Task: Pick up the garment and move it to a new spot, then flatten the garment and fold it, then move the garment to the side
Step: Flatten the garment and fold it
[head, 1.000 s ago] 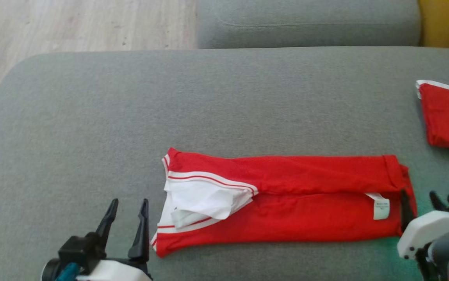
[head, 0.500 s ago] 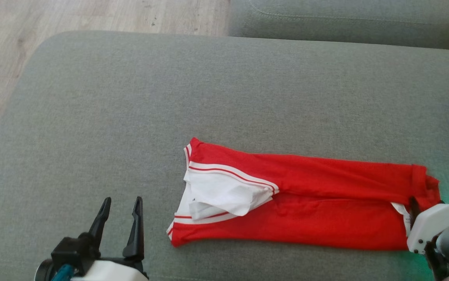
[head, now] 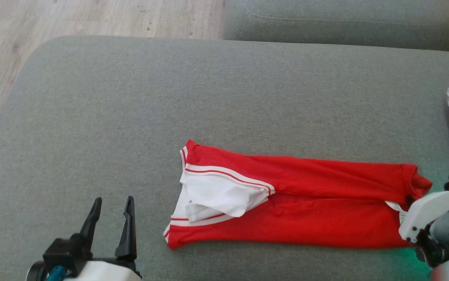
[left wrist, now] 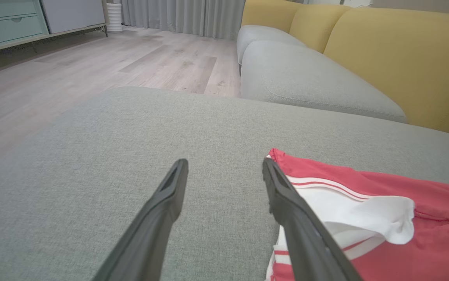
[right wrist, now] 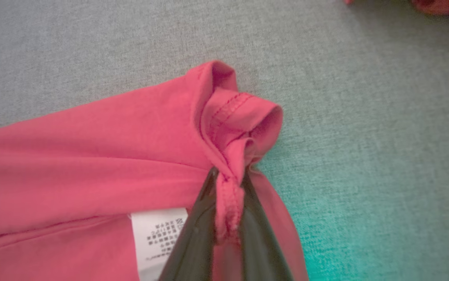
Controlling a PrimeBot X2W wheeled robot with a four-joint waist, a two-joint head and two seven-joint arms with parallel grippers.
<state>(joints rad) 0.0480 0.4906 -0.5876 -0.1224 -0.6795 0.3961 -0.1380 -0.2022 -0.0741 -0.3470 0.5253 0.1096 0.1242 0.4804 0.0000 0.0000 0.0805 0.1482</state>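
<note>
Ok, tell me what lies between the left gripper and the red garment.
Only bare grey cushion: in the head view the open left gripper stands apart from the red garment, beside its white-trimmed end.

The only print I can find sits on a small white care label [right wrist: 156, 238] sewn inside the red garment [right wrist: 72, 156], at the garment's end toward the right side of the grey cushion [right wrist: 365, 117], near its front edge. The label carries several short rows of tiny dark characters. In my right wrist view they are too small and blurred for me to read.
</note>
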